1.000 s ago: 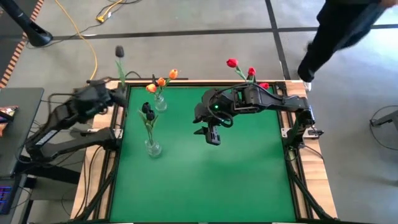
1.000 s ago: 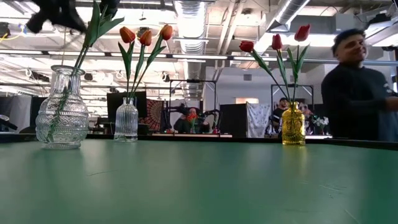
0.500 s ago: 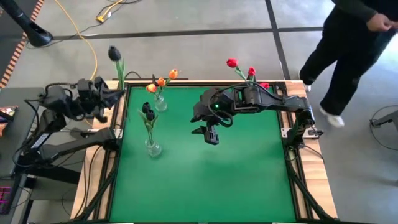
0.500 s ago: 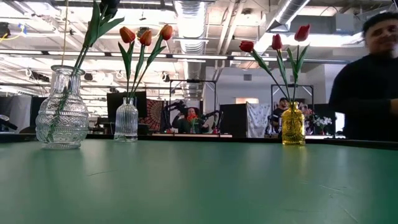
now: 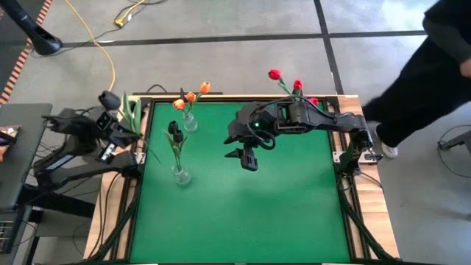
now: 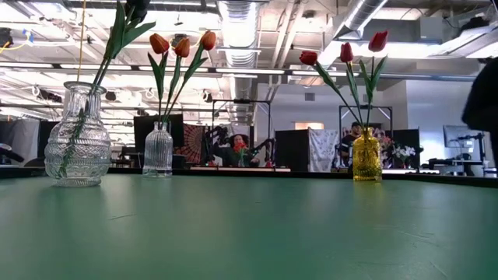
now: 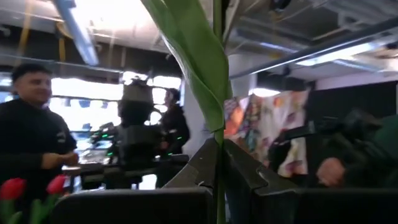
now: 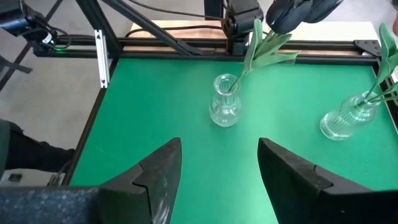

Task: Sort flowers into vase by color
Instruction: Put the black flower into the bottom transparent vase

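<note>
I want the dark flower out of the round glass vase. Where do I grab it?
Pinch the dark tulip's thin stem just above the round vase's mouth, coming from the bare middle of the table. The stem slants, so tilt your grip to match.

The floor [image 5: 243,44] around the table is grey concrete crossed by dark seam lines. A yellow cable [image 5: 99,40] runs across it at far left. Beyond the table, the ceiling [image 6: 249,19] carries exposed ducts, pipes and strip lights. Dark partition panels [image 6: 292,148] and a patterned hanging [image 6: 191,140] stand at the far side.
</note>
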Motion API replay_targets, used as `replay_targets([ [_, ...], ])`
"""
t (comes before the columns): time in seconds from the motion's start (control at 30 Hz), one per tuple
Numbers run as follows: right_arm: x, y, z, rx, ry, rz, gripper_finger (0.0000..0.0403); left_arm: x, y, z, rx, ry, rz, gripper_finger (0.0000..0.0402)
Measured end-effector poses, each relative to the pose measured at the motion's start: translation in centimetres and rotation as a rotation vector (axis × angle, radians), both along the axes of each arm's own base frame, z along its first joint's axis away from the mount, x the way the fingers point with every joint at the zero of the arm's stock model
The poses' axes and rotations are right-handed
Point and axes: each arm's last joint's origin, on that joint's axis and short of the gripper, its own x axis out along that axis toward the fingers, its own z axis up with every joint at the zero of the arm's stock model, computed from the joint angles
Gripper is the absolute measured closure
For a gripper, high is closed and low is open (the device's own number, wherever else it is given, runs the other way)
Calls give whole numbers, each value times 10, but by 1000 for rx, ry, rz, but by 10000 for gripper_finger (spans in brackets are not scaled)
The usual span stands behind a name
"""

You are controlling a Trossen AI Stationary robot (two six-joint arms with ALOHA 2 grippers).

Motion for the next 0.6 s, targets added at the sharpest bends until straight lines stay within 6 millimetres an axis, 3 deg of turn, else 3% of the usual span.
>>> replay_targets([
  [0.33,1,-11,1,3,-19,-32,165,25,-2,-44,-53,54,-140,401],
  [0.6,3,-26,4,3,-48,-71,165,30,-10,-50,55,41,-142,401],
])
